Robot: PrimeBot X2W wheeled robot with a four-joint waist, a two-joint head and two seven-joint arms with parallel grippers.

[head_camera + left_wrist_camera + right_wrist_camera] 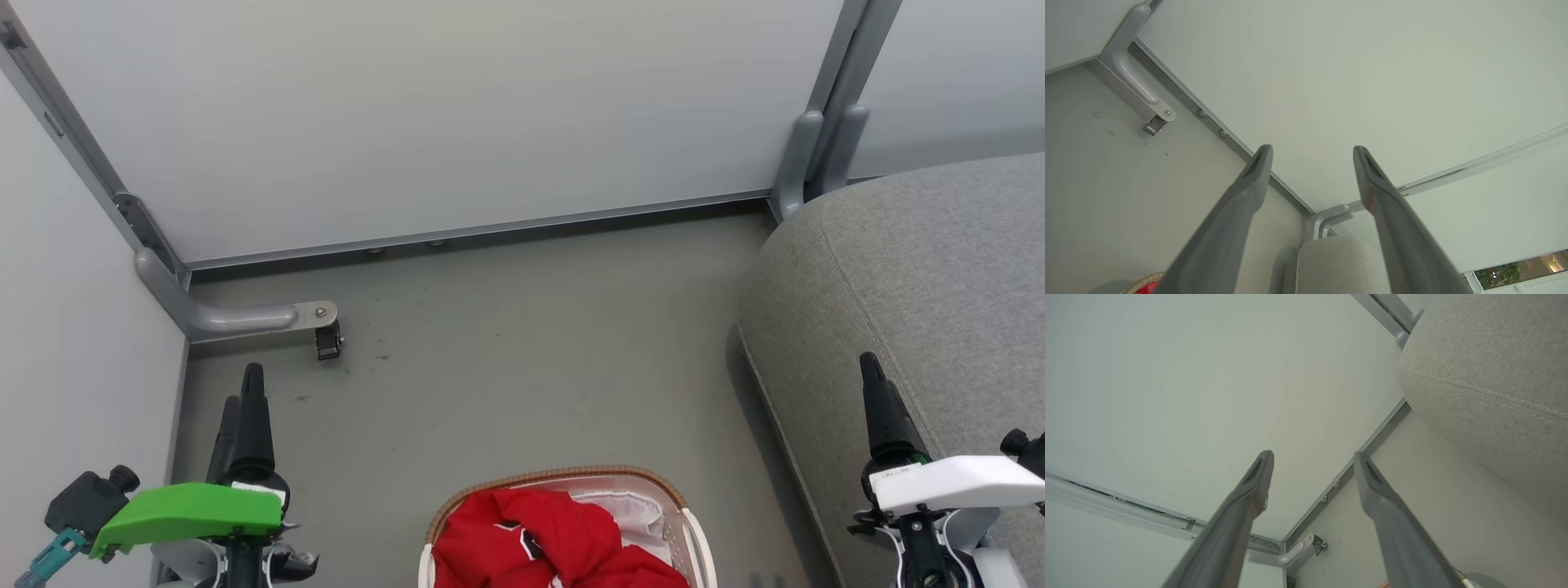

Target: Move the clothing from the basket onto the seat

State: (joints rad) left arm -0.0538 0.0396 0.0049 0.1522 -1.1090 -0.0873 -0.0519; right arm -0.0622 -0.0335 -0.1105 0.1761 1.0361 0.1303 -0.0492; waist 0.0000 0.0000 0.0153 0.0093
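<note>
Clothing: red clothing [563,535] heaped in the basket [563,475] on the floor before me.
Seat: grey seat [922,278] at my right, no garment on the part I see.
Grippers: my left gripper [1312,149] and right gripper [1312,455], fingers apart, holding nothing.
Progress: by my judgement, all of it remains.

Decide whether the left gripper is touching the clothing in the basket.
Apart. In the head view the left gripper stands over the grey floor, and a wide strip of that floor separates it from the basket holding the clothing.
</note>
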